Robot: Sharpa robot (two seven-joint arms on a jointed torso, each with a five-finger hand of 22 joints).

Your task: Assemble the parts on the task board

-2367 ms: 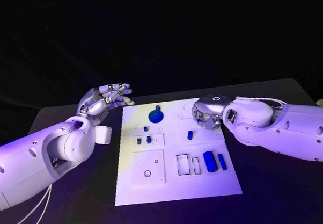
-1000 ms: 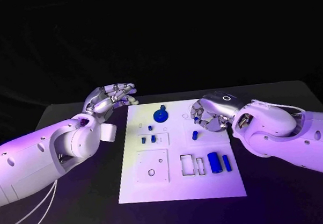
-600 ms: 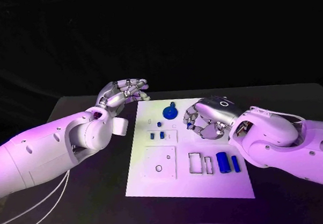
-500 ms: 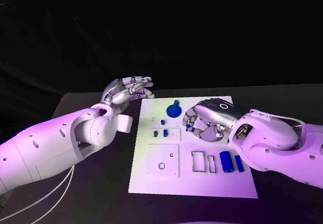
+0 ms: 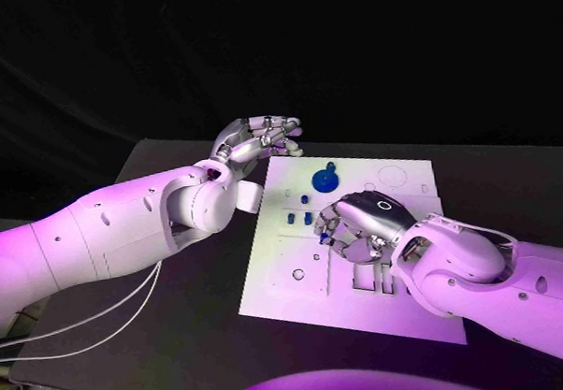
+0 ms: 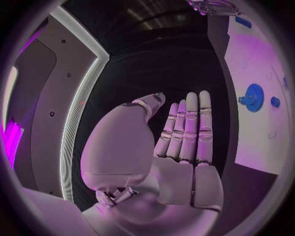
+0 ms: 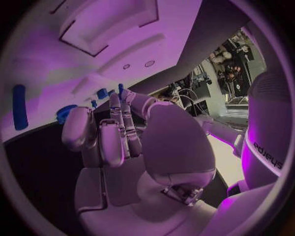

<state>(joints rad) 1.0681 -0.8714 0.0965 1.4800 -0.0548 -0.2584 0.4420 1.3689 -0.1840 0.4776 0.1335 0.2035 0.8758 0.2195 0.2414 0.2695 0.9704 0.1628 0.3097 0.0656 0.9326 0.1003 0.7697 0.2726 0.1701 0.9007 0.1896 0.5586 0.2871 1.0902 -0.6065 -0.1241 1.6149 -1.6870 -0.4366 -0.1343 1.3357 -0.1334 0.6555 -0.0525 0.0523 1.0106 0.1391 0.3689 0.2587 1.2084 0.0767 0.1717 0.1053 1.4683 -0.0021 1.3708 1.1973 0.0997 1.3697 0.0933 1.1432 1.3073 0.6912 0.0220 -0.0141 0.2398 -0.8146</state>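
Task board: flat white rectangular plate lying mid-table on the matte black table, with shallow rectangular recesses and small round holes cut in it. A round blue knob part sits near the board's far end, small blue pegs stand just nearer to me. My right hand (silver, jointed metal) hangs over the board's middle, palm down, fingers curled in; whether it has hold of anything I cannot tell. My left hand is raised beside the board's far left corner, off the plate, fingers bent loosely, nothing in it. The left wrist view has that hand flat and fingers straight side by side, empty, with the blue knob on the white plate beyond. The right wrist view adds 1 long blue bar lying on the board and small blue pieces near my fingertips (contact unclear).
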